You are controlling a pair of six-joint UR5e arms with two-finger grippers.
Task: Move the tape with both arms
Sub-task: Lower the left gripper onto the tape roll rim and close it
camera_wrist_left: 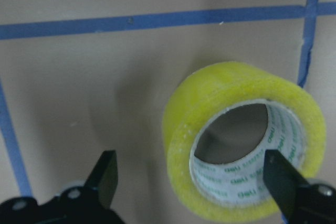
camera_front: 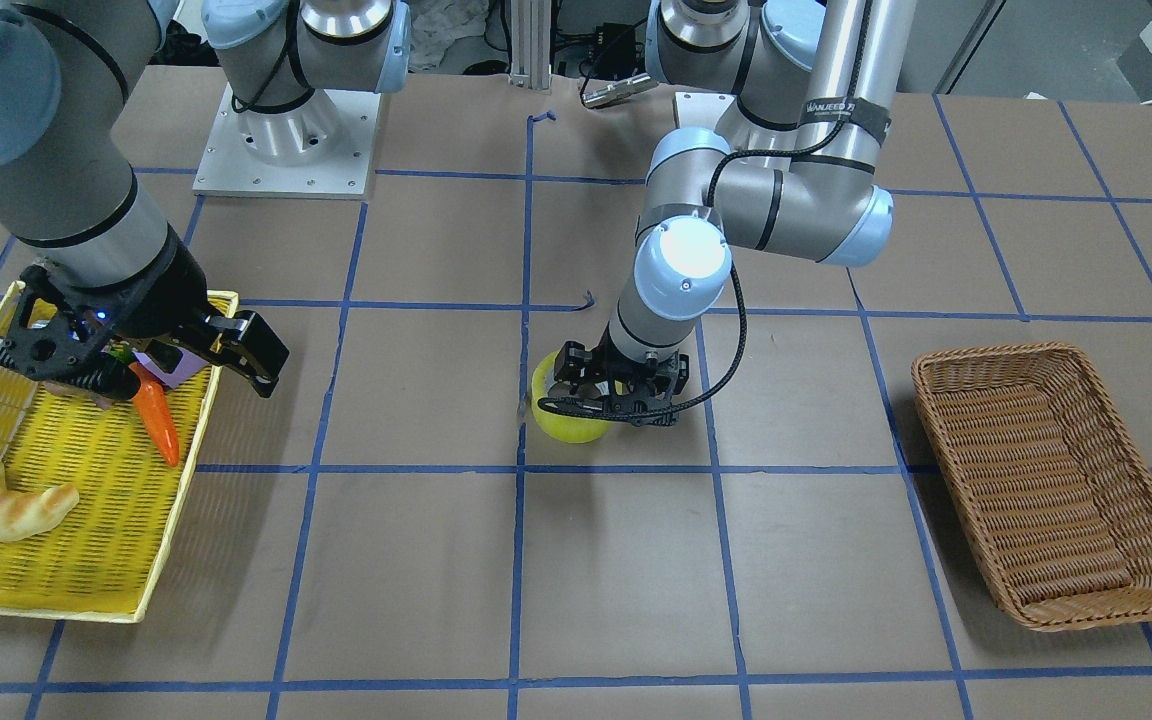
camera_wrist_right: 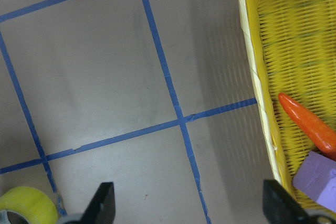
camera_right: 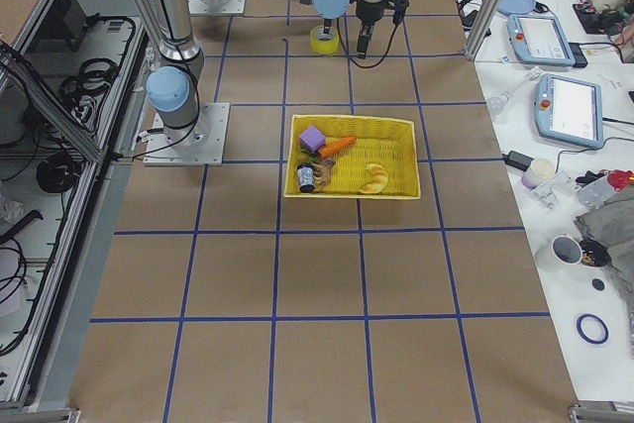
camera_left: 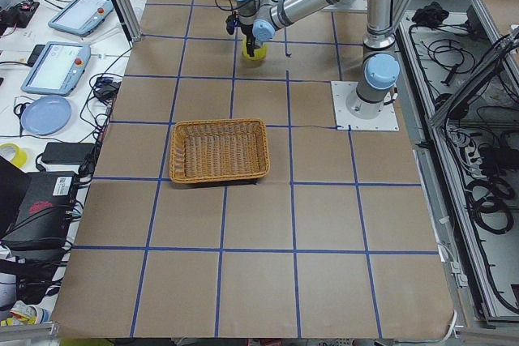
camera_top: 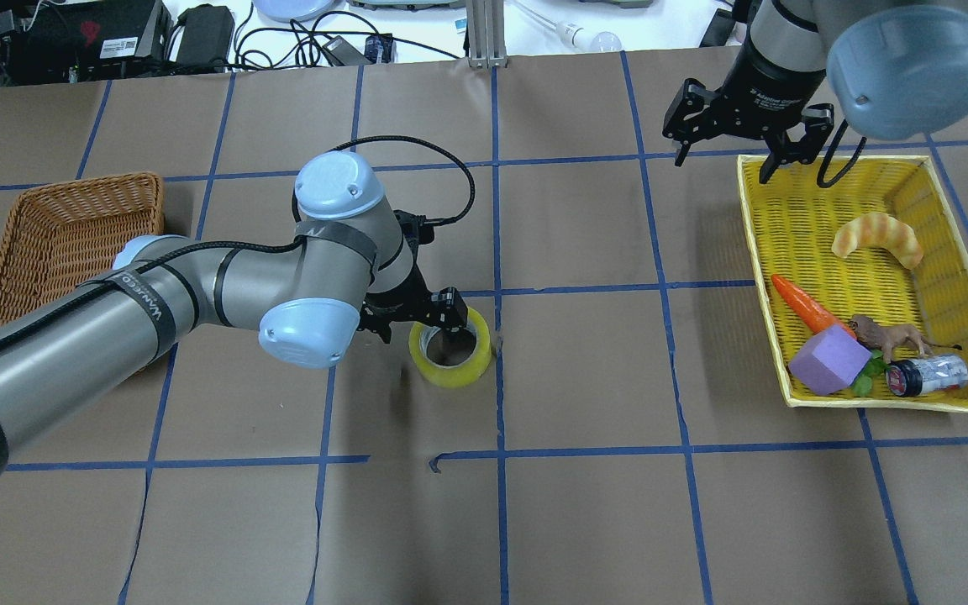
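The yellow-green tape roll [camera_top: 450, 363] lies flat on the brown table near the middle, and also shows in the front view [camera_front: 564, 422]. My left gripper [camera_top: 442, 323] is low over it and open. In the left wrist view one fingertip [camera_wrist_left: 283, 179] is over the ring's opening. The other [camera_wrist_left: 105, 174] is outside the roll [camera_wrist_left: 236, 103] over bare table. My right gripper [camera_top: 740, 126] is open and empty, raised over the far left corner of the yellow tray [camera_top: 760, 277]. The right wrist view shows the tape [camera_wrist_right: 26, 205] at its lower left corner.
The yellow tray holds a croissant [camera_top: 875, 235], a carrot [camera_top: 803, 307], a purple block [camera_top: 828, 360], a toy lion [camera_top: 887, 336] and a can [camera_top: 925, 374]. A brown wicker basket [camera_top: 89, 181] stands at the far left. Blue tape lines grid the table.
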